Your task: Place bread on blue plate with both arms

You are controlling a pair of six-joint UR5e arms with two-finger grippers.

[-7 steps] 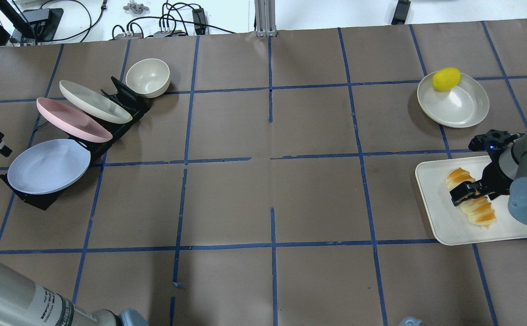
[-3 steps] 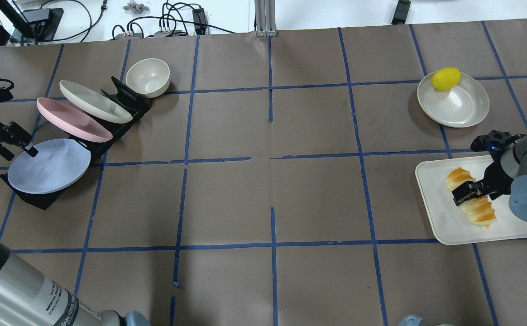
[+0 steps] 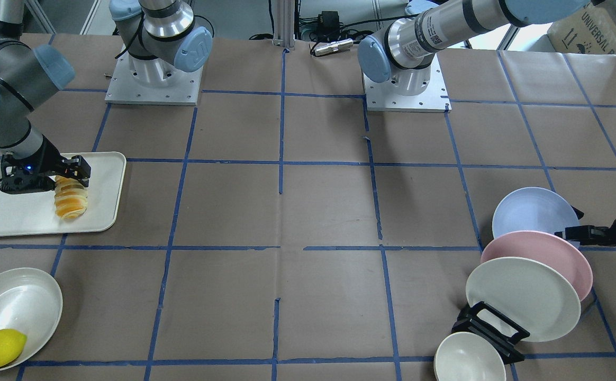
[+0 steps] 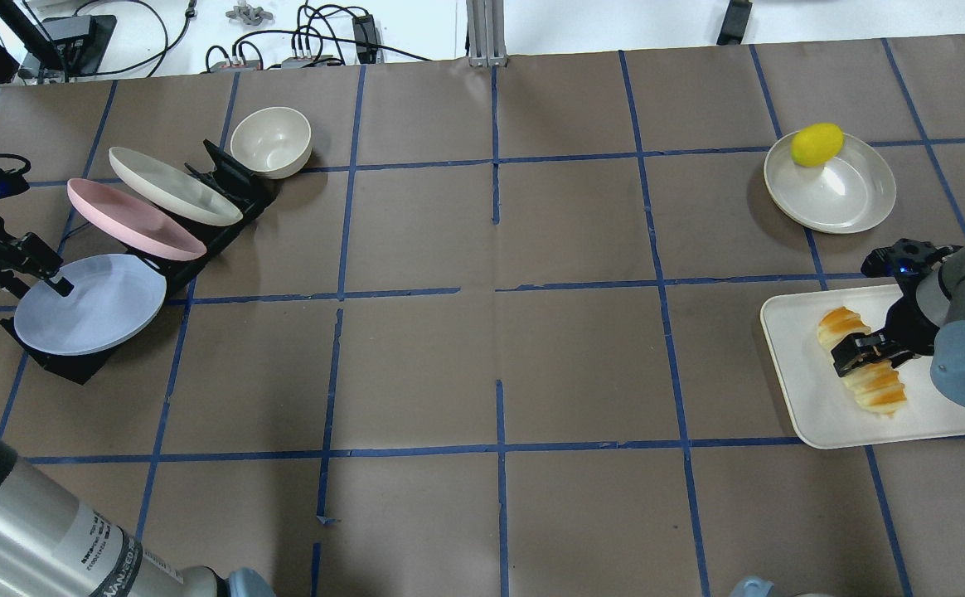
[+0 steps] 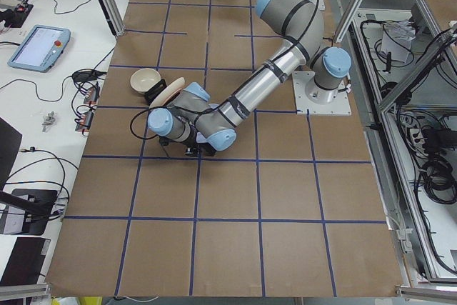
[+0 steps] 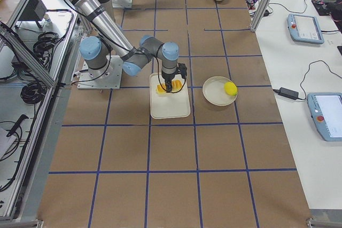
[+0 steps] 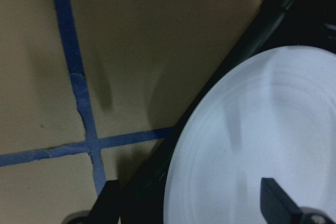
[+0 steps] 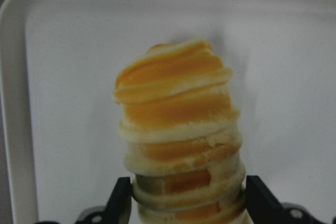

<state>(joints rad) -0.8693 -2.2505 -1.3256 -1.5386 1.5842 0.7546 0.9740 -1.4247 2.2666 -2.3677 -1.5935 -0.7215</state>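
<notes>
Two arms, the left arm (image 3: pixel 445 24) and the right arm (image 3: pixel 9 79), reach over one brown bench (image 4: pixel 499 332). I think the job is only at its start.

Nothing is on the blue plate (image 4: pixel 93 307) yet. It leans in the black rack (image 4: pixel 225 178) at the robot's left end. The left gripper (image 4: pixel 35 287) is spread wide around the plate's rim, with one finger over its face and one outside the edge. It is not pinching.

At the right end the bread (image 8: pixel 178 124) lies on the white tray (image 4: pixel 806 414). The right gripper (image 4: pixel 860 355) straddles it near its middle.

What is left: pull the plate out, lay it flat, lift the bread, carry it over and set it down.

Now count:
- two arms
- one tray
- one rack
- four plates: one blue, one pink plate (image 4: pixel 130 220), one cream plate (image 4: pixel 172 186) in the rack, and one flat cream plate (image 4: pixel 843 195) near the tray
- one bowl (image 4: pixel 271 141)
- one bread
- one lemon (image 4: pixel 817 144) on the flat cream plate
</notes>
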